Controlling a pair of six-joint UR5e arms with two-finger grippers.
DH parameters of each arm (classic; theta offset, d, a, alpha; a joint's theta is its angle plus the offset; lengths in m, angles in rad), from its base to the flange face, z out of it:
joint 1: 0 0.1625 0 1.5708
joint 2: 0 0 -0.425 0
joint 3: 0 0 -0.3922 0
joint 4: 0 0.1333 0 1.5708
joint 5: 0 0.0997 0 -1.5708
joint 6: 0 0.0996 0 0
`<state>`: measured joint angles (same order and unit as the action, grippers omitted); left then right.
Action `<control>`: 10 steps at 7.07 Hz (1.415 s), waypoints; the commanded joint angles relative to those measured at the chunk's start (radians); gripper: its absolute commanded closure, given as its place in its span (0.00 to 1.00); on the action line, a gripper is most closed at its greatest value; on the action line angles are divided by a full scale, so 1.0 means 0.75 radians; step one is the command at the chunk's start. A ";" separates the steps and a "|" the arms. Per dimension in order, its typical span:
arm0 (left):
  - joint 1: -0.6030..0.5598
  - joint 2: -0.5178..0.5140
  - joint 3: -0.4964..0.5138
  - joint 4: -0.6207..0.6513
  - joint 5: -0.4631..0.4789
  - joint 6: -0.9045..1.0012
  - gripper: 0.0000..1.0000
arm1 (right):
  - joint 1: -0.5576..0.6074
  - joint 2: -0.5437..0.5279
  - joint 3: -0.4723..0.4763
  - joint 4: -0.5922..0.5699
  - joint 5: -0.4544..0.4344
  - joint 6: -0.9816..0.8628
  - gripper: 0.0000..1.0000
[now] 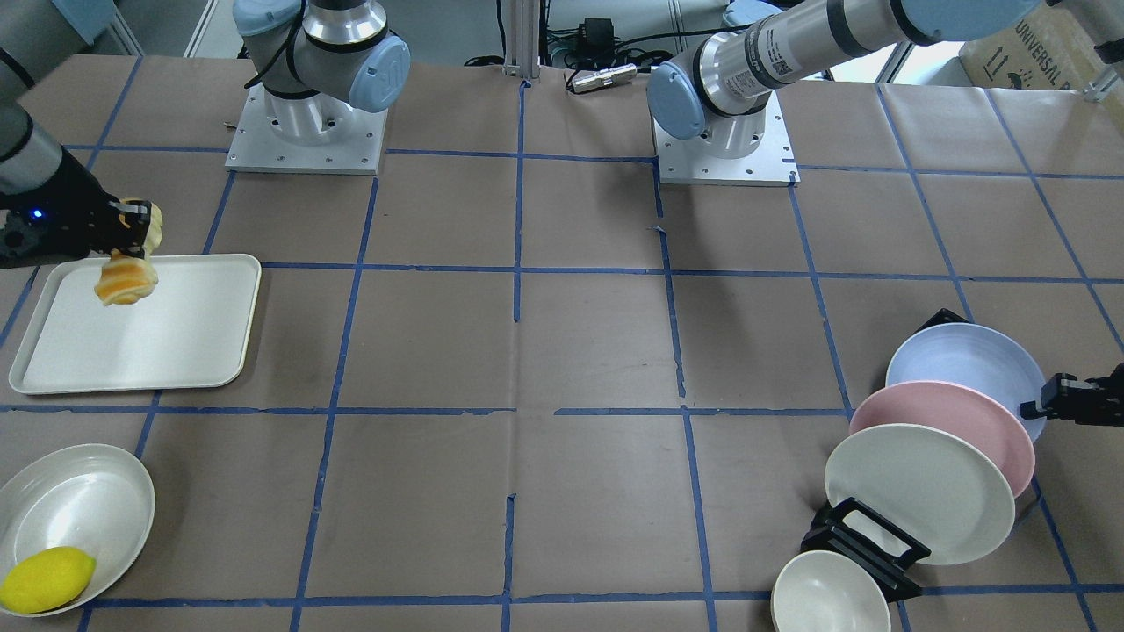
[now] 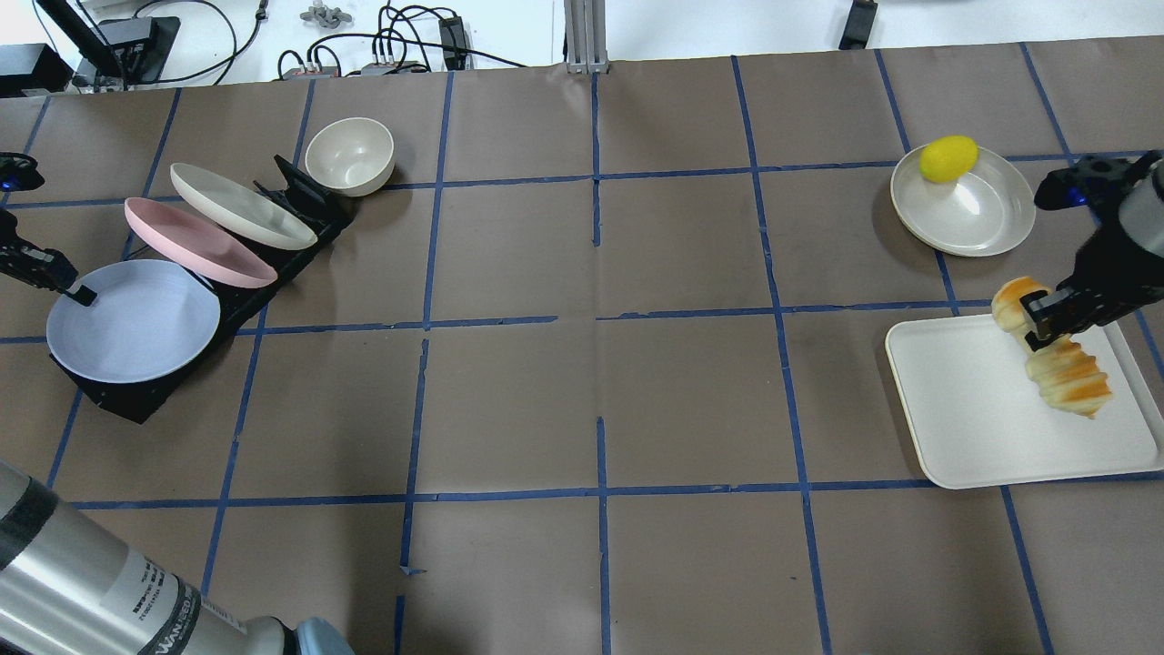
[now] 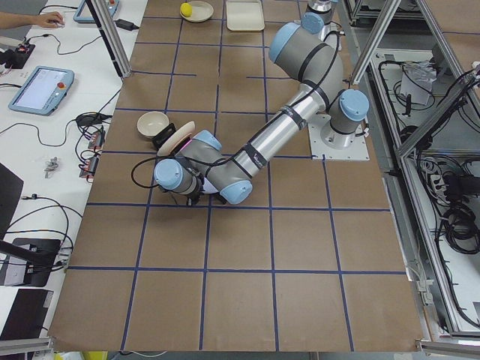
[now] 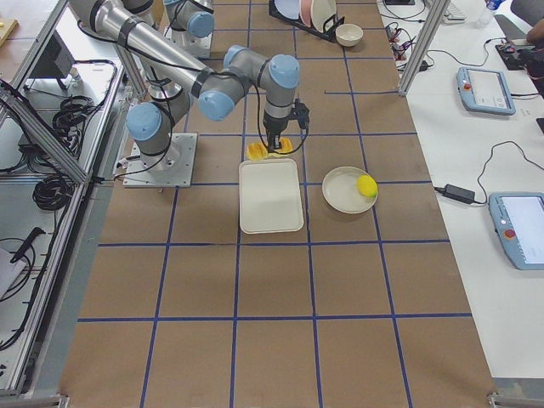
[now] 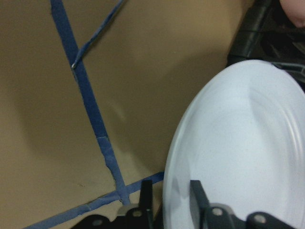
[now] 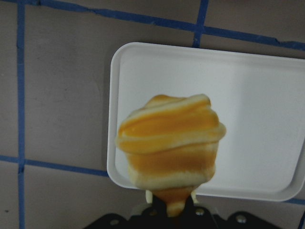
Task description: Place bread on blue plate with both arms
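The bread (image 1: 127,279), a ridged orange and cream loaf, hangs tilted in my right gripper (image 1: 132,230), above a white tray (image 1: 176,342). It also shows in the overhead view (image 2: 1064,377) and fills the right wrist view (image 6: 169,143), where the right gripper (image 6: 171,202) is shut on its near end. The blue plate (image 2: 132,320) leans at the end of a black rack (image 2: 300,196). My left gripper (image 2: 82,293) is shut on its rim. In the left wrist view the fingers (image 5: 145,195) stand on either side of the plate's edge (image 5: 248,157).
A pink plate (image 2: 195,241) and a white plate (image 2: 241,205) lean in the same rack, with a cream bowl (image 2: 349,155) beside it. A yellow lemon (image 2: 948,157) lies in a white dish (image 2: 978,218) near the tray (image 2: 982,418).
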<state>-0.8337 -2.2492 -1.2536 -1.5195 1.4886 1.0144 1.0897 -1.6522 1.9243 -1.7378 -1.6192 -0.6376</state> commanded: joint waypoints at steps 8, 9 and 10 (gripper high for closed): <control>-0.113 0.635 -0.201 -0.394 0.011 -0.168 0.87 | 0.819 0.182 -0.766 0.576 0.052 1.054 0.89; -0.227 0.746 -0.297 -0.383 0.009 -0.282 0.87 | 0.819 0.188 -0.756 0.581 0.062 1.063 0.89; -0.339 0.802 -0.359 -0.381 0.001 -0.453 0.86 | 0.813 0.188 -0.723 0.566 0.060 1.043 0.89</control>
<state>-0.9903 -1.7202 -1.4552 -1.8068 1.4954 0.8068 1.7008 -1.5144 1.3630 -1.3060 -1.5816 0.1475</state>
